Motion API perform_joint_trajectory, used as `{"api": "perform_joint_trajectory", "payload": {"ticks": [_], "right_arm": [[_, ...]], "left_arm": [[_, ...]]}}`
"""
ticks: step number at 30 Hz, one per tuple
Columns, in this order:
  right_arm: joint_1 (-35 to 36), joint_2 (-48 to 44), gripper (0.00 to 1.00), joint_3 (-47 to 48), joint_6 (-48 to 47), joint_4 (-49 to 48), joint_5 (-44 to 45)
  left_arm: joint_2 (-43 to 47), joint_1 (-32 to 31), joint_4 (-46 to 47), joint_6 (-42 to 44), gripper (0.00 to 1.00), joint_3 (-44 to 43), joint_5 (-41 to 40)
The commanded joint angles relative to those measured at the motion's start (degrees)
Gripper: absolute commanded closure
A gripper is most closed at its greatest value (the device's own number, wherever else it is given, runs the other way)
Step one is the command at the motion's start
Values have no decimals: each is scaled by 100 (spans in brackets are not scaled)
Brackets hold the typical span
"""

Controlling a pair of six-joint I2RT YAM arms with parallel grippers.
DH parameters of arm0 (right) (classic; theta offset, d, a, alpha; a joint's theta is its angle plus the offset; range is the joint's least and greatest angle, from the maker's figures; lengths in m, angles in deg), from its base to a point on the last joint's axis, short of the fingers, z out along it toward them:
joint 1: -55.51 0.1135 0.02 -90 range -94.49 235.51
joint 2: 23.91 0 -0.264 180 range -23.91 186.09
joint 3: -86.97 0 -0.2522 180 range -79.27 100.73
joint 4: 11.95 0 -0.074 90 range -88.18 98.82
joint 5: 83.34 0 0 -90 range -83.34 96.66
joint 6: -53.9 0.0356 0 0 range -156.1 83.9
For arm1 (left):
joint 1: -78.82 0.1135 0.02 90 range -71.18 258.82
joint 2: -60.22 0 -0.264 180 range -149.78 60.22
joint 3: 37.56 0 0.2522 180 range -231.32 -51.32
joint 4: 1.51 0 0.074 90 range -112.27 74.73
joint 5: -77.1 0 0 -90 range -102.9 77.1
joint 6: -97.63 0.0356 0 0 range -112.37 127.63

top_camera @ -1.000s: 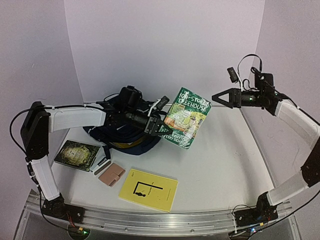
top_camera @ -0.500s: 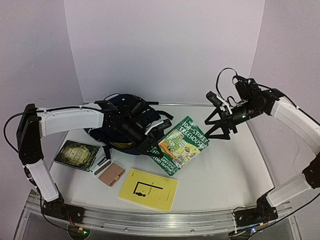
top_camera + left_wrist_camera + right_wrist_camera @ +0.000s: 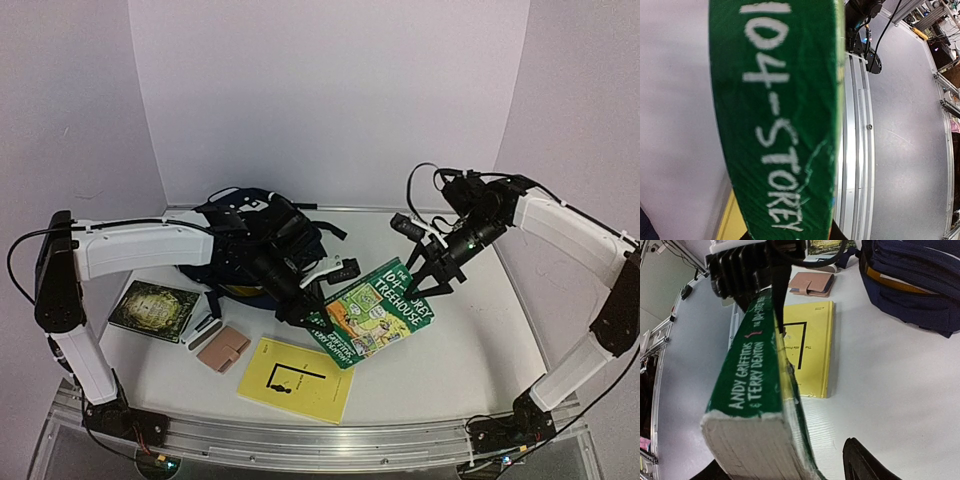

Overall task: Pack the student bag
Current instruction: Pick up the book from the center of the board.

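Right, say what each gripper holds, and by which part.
The left gripper clamps the green paperback book by its bottom end. The right gripper holds nothing: its open jaws only straddle the top end.

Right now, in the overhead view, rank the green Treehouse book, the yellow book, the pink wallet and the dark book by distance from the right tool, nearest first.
1. green Treehouse book, right at the right tool.
2. yellow book, front centre.
3. pink wallet, left of the yellow book.
4. dark book, far left.
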Motion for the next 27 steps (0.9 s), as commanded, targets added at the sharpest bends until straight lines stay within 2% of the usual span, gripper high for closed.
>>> {"api": "perform_joint_trajectory", "payload": {"ticks": [1, 6, 10, 15, 16, 18, 21, 23, 25, 27], "right_arm": [[154, 80, 42, 286, -482, 818, -248], [450, 83, 51, 277, -419, 846, -190], [550, 95, 52, 290, -404, 831, -104], [570, 163, 76, 338, -350, 805, -118], [572, 156, 84, 341, -341, 802, -123], [565, 153, 100, 375, -257, 789, -178], [532, 177, 100, 498, 72, 730, -303], [335, 230, 100, 580, 364, 636, -542], [37, 318, 100, 633, 646, 540, -859], [-325, 431, 100, 656, 845, 503, -1200]], "left_arm": [[383, 8, 298, 397, 99, -284, -5], [280, 4, 163, 522, 99, -410, 4], [278, 8, 190, 520, 99, -417, 96], [348, 8, 228, 504, 97, -385, 97], [372, 8, 241, 498, 95, -365, 91], [429, 17, 358, 276, 85, -320, -69], [437, 120, 361, -115, 62, -343, -586], [551, 435, 567, -491, 48, -184, -676], [788, 825, 925, -870, 37, 84, -630], [1029, 1117, 1304, -1125, 31, 368, -916]]}}
